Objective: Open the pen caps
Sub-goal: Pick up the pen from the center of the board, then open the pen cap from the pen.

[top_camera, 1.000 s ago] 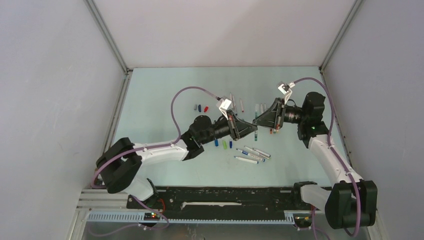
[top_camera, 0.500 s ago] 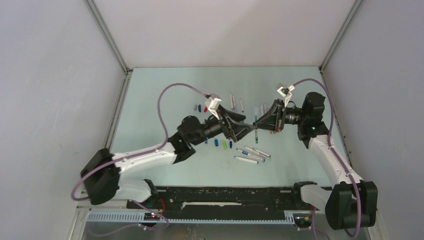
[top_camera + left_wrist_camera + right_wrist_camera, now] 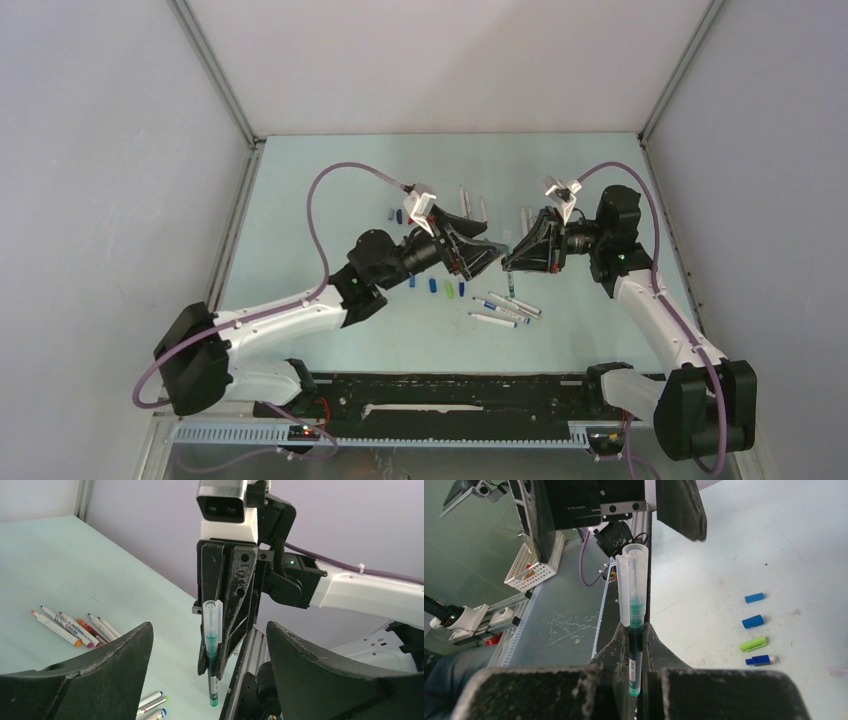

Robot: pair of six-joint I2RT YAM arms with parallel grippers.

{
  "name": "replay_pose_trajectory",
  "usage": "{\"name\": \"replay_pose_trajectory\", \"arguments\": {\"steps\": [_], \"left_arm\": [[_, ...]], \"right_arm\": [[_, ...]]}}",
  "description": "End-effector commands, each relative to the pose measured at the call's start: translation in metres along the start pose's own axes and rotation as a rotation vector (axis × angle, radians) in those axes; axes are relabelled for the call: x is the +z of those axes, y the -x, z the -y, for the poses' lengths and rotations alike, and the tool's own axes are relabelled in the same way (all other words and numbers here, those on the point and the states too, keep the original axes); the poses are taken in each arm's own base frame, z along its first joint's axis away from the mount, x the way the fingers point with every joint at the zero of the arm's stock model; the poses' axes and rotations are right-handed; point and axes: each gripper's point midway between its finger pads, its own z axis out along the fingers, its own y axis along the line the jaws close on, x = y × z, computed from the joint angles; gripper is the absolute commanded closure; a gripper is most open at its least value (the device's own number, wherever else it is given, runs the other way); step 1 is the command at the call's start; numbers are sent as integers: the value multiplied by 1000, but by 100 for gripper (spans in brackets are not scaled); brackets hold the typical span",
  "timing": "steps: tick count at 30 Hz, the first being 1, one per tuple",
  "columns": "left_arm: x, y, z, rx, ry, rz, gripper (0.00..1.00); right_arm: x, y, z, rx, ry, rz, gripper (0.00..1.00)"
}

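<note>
My right gripper [image 3: 636,632] is shut on a green pen [image 3: 633,672], which it holds upright above the table. The pen's clear cap [image 3: 630,582] is on and sticks out past the fingers. My left gripper [image 3: 209,627] faces it with its jaws wide open on either side of the capped end [image 3: 212,620], touching nothing. From above, the left gripper [image 3: 494,250] and the right gripper [image 3: 514,262] meet tip to tip over the table's middle. Loose pen caps lie on the table: two blue [image 3: 754,597] [image 3: 752,621], one light green [image 3: 752,643], plus a row [image 3: 440,287].
Uncapped white pens lie in a cluster [image 3: 506,308] just under the grippers. More pens lie at the back [image 3: 472,206], [image 3: 524,215] in the middle and right of it. A few more caps [image 3: 401,215] sit at the back left. The black rail [image 3: 450,395] runs along the near edge.
My left gripper went from shut to wide open and its arm swung a little left. My right gripper tipped down and left with the pen still in it.
</note>
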Motion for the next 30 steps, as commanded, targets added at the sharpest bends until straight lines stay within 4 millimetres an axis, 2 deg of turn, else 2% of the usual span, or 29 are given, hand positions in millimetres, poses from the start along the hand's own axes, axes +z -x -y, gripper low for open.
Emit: {"name": "replay_pose_trajectory", "arguments": {"steps": [1,8,17,22,24,27,28,30], "left_arm": [[16,17,18,-7,-69,23,16],[29,12,12,-40,-27,25,32],[39,2,12,-69,-24,-4,58],[42,-5,13,-83,-36,-24,64],[42,-6,15,-84,-47,-29,76],[43,-1,18,-74,-55,-19,99],[42,3,18,-71,-51,-7,100],[40,12,19,-60,-46,32,100]], "right_arm": [[1,-1,-1,-24,19,-8,100],[2,-1,4,-11,-1,-3,100],[2,-1,6,-3,-11,0,100],[2,-1,6,-1,-14,1,100],[2,-1,6,0,-13,0,100],[2,-2,7,4,-15,1,100],[2,-2,7,6,-15,1,99],[3,-3,8,10,-17,0,87]]}}
